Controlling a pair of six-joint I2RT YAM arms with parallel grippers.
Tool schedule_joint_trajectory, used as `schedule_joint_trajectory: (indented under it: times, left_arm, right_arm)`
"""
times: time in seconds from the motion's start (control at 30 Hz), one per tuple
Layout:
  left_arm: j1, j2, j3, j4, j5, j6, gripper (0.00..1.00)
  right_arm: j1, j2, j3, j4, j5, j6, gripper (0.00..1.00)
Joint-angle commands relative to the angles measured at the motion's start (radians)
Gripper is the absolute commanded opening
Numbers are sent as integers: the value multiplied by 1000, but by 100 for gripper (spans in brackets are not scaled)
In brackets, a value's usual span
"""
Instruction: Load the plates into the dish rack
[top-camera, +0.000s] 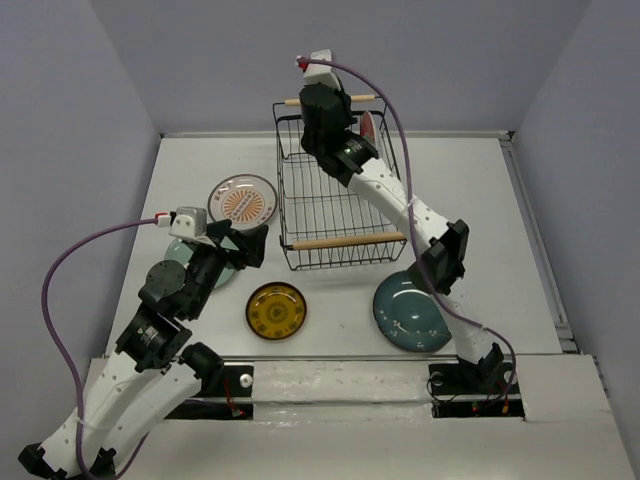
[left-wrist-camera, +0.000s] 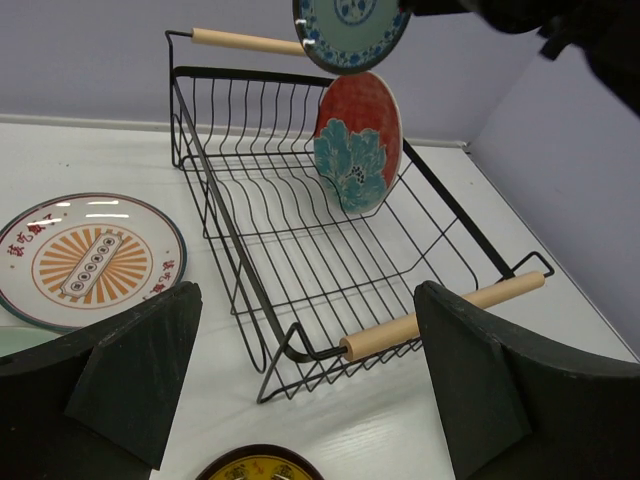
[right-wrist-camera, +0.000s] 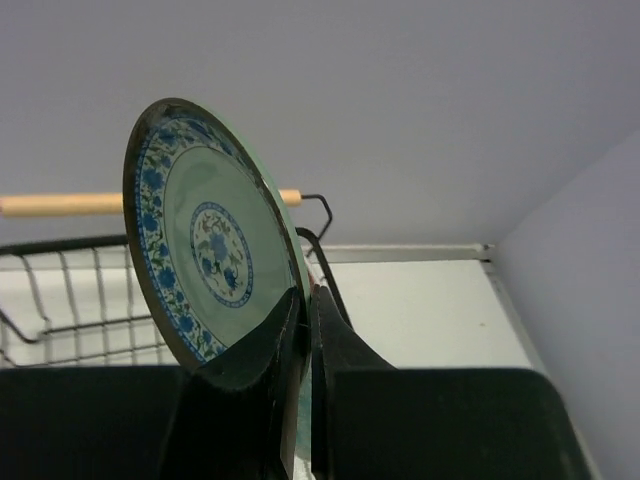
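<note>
The black wire dish rack (top-camera: 340, 195) stands mid-table, also in the left wrist view (left-wrist-camera: 300, 250). A red plate with teal flowers (left-wrist-camera: 357, 140) stands upright at its far right end (top-camera: 368, 125). My right gripper (right-wrist-camera: 305, 296) is shut on the rim of a pale mint green plate with a blue border (right-wrist-camera: 205, 250), holding it upright above the rack's far end (left-wrist-camera: 350, 30). My left gripper (left-wrist-camera: 310, 380) (top-camera: 245, 245) is open and empty, left of the rack. A white plate with an orange centre (top-camera: 242, 201), an amber plate (top-camera: 276, 310) and a large blue-teal plate (top-camera: 410, 312) lie flat on the table.
A teal plate (top-camera: 182, 252) lies mostly hidden under my left gripper. The rack's near wooden handle (top-camera: 348, 241) faces the arms, and the far one (right-wrist-camera: 60, 205) is by the back wall. My right arm (top-camera: 400, 200) reaches over the rack's right side.
</note>
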Motion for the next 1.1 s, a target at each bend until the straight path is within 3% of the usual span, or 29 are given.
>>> schedule_joint_trajectory:
  times: [0.0, 0.4, 0.7, 1.07]
  left_arm:
    - [-10, -15, 48, 22, -32, 4, 99]
    - [-8, -20, 48, 21, -41, 0, 99]
    - [-8, -12, 48, 21, -41, 1, 99]
    - [-8, -6, 45, 22, -39, 1, 99]
  right_arm:
    - [11, 27, 5, 265, 178, -363, 7]
    - [2, 133, -89, 264, 148, -311, 7]
    - [-49, 139, -177, 134, 57, -92, 7]
    - [-79, 185, -235, 33, 8, 42, 7]
